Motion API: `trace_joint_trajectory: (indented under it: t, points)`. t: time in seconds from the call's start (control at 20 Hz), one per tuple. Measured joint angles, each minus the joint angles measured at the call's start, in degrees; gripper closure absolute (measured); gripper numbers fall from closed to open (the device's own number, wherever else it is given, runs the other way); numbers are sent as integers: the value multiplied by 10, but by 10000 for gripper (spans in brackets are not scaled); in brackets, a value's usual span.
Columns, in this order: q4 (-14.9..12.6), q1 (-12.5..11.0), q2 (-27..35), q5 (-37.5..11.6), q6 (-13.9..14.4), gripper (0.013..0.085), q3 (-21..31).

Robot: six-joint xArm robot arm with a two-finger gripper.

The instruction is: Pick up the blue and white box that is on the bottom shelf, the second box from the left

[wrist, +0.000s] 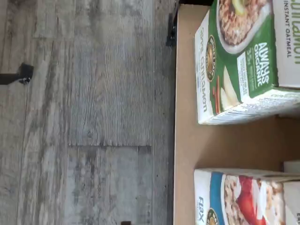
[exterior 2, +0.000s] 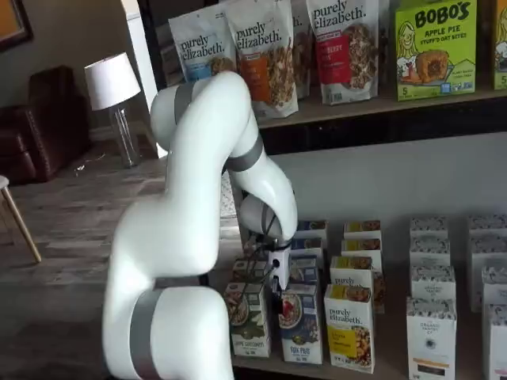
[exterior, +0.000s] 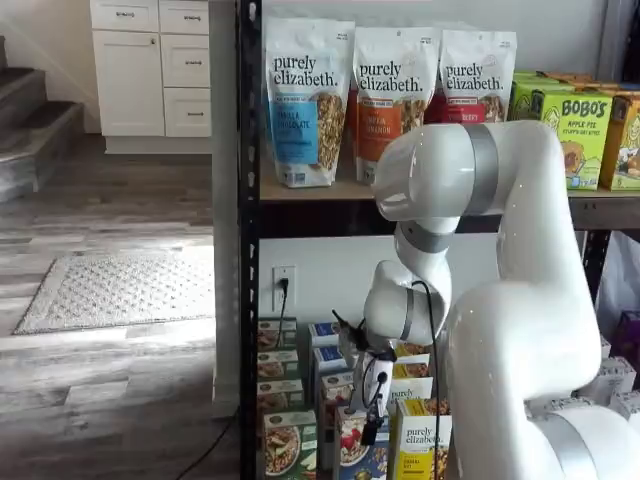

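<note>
The blue and white box (exterior: 349,447) stands at the front of the bottom shelf (wrist: 220,145), between a green carton (exterior: 289,447) and a yellow "purely elizabeth" carton (exterior: 421,441). It shows in both shelf views (exterior 2: 300,323), with a bowl and red berries on its face. In the wrist view its white and blue edge (wrist: 234,197) lies beside the green carton (wrist: 243,61). My gripper (exterior: 369,436) hangs in front of the blue and white box's face, also seen in a shelf view (exterior 2: 283,289). Its black fingers show side-on, with no clear gap and nothing in them.
More rows of small cartons (exterior 2: 360,237) stand behind the front row, and white cartons (exterior 2: 432,332) to the right. Tall granola bags (exterior: 305,100) and a Bobo's box (exterior 2: 434,47) sit on the tier above. A black rack post (exterior: 248,250) and grey wood floor (wrist: 93,117) lie to the left.
</note>
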Motion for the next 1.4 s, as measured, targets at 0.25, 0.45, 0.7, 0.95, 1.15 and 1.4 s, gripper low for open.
trace_joint_trajectory:
  t: [0.25,0.45,0.7,0.95,1.15,1.4]
  points:
    - [-26,-6,-2,78,22,130,-29]
    - [-10,-5,-6,57,9,130,-21]
    - [40,0,-5,-5,-34,130,-5]
    - [93,3,10,-41,-81,130,-10]
    - [77,-1,27,-35,-70,130,-32]
    - [71,-7,50,-22,-68,130,-65]
